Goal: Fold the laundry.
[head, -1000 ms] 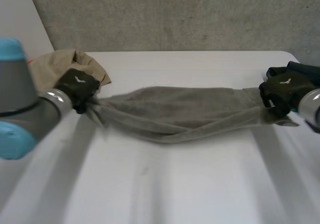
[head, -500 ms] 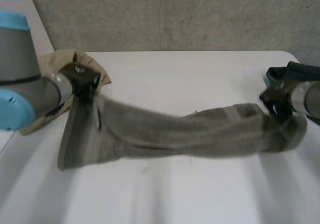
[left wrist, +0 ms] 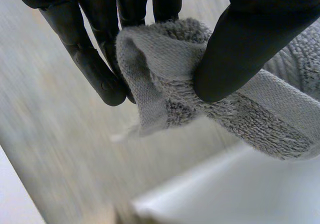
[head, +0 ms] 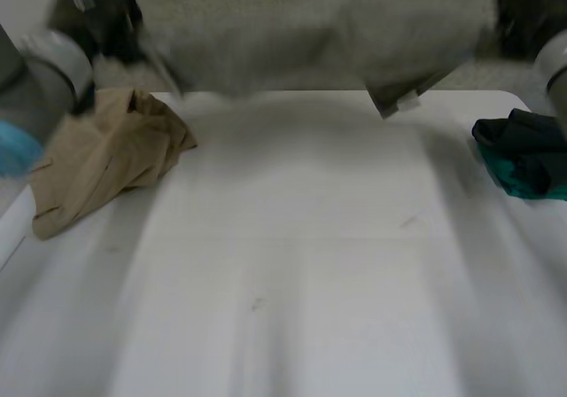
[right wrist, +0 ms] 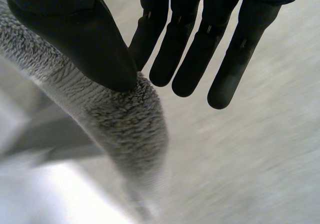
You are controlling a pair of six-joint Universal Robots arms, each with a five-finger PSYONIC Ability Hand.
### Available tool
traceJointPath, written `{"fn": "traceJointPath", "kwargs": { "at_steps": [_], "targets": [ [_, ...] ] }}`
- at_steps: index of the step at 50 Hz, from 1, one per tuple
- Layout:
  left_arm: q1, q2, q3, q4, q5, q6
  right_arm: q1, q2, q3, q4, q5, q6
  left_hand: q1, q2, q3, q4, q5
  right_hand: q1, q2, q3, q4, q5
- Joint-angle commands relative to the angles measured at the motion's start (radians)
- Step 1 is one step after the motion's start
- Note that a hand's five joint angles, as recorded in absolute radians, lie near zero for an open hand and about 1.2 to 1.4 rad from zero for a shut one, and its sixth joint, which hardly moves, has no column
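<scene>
Hanging high above the white worktop (head: 292, 264), the grey towel (head: 310, 42) stretches across in front of the grey concrete wall (head: 474, 71). The left hand (head: 102, 16) pinches one end between thumb and fingers, and the right hand (head: 523, 11) pinches the other end the same way. On the worktop a crumpled tan cloth (head: 106, 153) lies near the left edge, and a dark teal cloth (head: 523, 153) lies at the right edge.
</scene>
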Motion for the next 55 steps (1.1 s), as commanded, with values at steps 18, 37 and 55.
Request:
{"fn": "traceJointPath", "kwargs": {
  "at_steps": [18,37,55],
  "targets": [
    [0.025,0.038,-0.369,0.050,0.054,0.277,0.008,0.060,0.387,0.127,-0.015,-0.154,-0.756,-0.851,-0.843,-0.856,-0.804,0.289,0.222,0.210,0.201,0.209],
    [0.062,0.089,-0.659,-0.011,0.215,0.634,0.005,0.043,0.469,0.098,-0.021,-0.192,-0.195,-0.290,-0.282,-0.295,-0.243,0.289,0.222,0.210,0.201,0.209],
    [-0.042,-0.178,-0.297,-0.049,0.102,0.542,0.005,0.037,0.497,0.098,-0.018,-0.228,-0.723,-0.819,-0.811,-0.823,-0.771,0.289,0.222,0.210,0.201,0.209]
  ]
}}
